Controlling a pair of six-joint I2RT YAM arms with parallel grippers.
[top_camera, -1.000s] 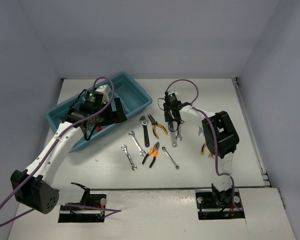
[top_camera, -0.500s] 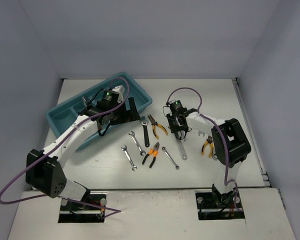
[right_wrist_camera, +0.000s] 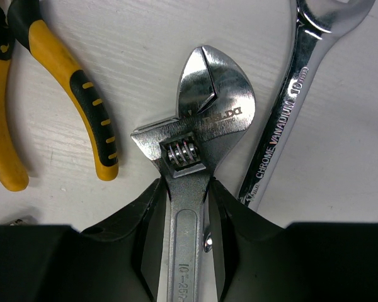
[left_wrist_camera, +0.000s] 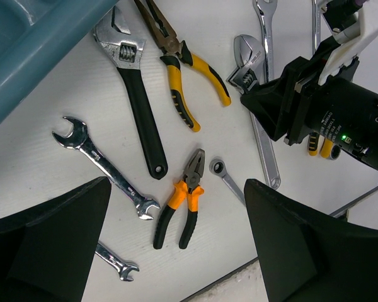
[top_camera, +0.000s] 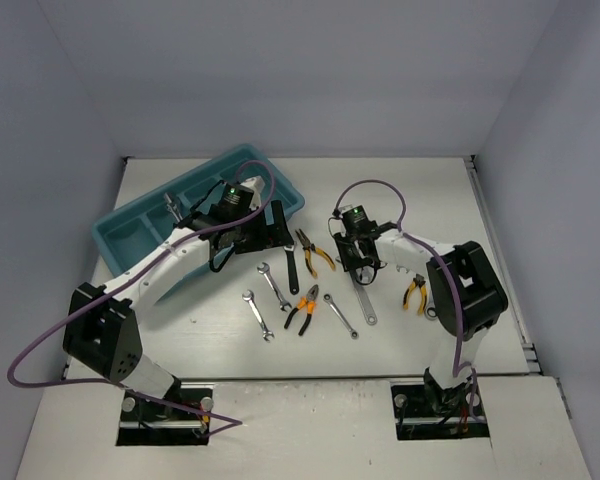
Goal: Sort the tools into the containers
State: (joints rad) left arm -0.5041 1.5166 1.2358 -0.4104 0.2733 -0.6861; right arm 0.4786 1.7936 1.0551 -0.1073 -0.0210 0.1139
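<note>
Clamping adjustable wrench (right_wrist_camera: 205,119), right claw (right_wrist_camera: 186,192), head outward

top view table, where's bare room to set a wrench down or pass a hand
Bare: the far strip of table right of the teal tray, and the near strip between the orange pliers and the arm bases. Crowded: the middle, from the tray to the small pliers, wrenches and pliers lying close together.

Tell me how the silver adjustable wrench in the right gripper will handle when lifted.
The all-metal adjustable wrench looks rigid and probably heavy for its size. The right gripper pinches the polished handle just below the head, so the long handle may sag or swivel. Smooth chrome could slip.
</note>
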